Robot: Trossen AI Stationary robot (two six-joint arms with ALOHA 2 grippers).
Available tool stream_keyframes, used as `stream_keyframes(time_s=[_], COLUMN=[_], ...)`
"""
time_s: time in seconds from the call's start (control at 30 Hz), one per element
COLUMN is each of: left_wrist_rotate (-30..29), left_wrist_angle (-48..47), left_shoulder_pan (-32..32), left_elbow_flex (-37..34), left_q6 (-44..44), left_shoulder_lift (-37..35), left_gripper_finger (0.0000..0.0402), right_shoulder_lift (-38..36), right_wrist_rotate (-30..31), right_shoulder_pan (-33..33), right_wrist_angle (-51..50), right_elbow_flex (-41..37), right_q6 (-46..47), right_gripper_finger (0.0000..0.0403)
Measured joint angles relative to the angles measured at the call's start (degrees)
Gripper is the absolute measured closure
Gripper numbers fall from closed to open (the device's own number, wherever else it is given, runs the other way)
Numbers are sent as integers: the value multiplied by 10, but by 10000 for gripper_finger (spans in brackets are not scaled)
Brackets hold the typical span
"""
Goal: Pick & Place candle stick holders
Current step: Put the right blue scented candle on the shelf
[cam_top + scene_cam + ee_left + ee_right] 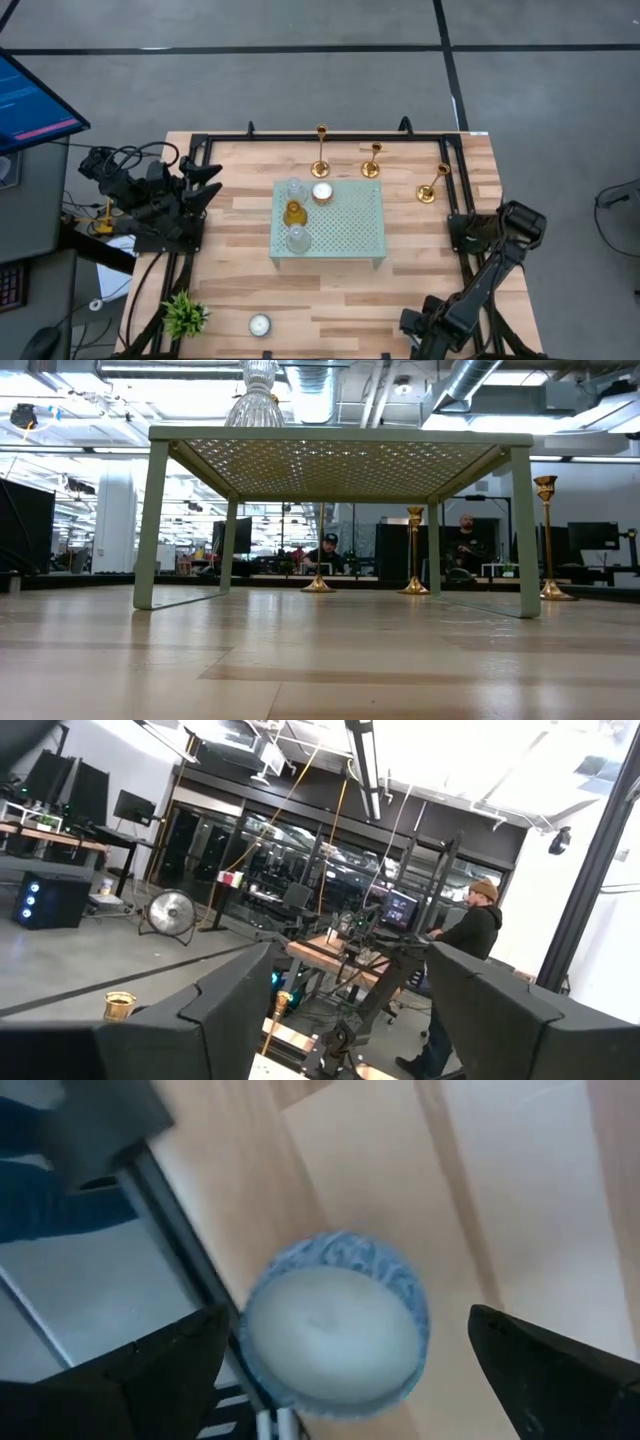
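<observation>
Three gold candle stick holders stand upright on their round bases along the table's far side: a tall one point(320, 152), a shorter one point(372, 161) and one at the far right point(433, 184). They also show in the low view point(318, 555) point(415, 550) point(547, 540). My left gripper point(205, 185) is open and empty at the table's left edge, well left of them; its wrist view point(350, 1010) looks out into the room. My right gripper point(418, 330) is open and empty at the near right, over a round blue-rimmed white object point(335, 1330).
A pale green perforated stand point(350, 235) sits mid-table, carrying glass cups point(294, 212) and a tealight point(322, 193). A small plant point(185, 315) and another tealight point(260, 324) lie near the front left. A black frame point(455, 170) runs along the table's edges. People sit in the room beyond point(328, 552).
</observation>
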Motion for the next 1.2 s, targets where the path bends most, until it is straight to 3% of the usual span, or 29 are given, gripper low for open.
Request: stream_keyframes(time_s=[0.43,0.8,1.2], left_wrist_rotate=[-10,-10,-10], left_wrist_angle=[1,2,0], left_shoulder_pan=[0,0,0], left_elbow_flex=[0,0,0], left_q6=[-9,-15,-13], left_shoulder_lift=[0,0,0], left_gripper_finger=[136,139,139], right_shoulder_lift=[42,40,-7], right_wrist_rotate=[2,3,25], right_shoulder_pan=[4,3,-24], right_wrist_angle=[9,5,-36], right_elbow_flex=[2,1,-2], right_q6=[-3,-5,-16], right_gripper_finger=[18,120,115])
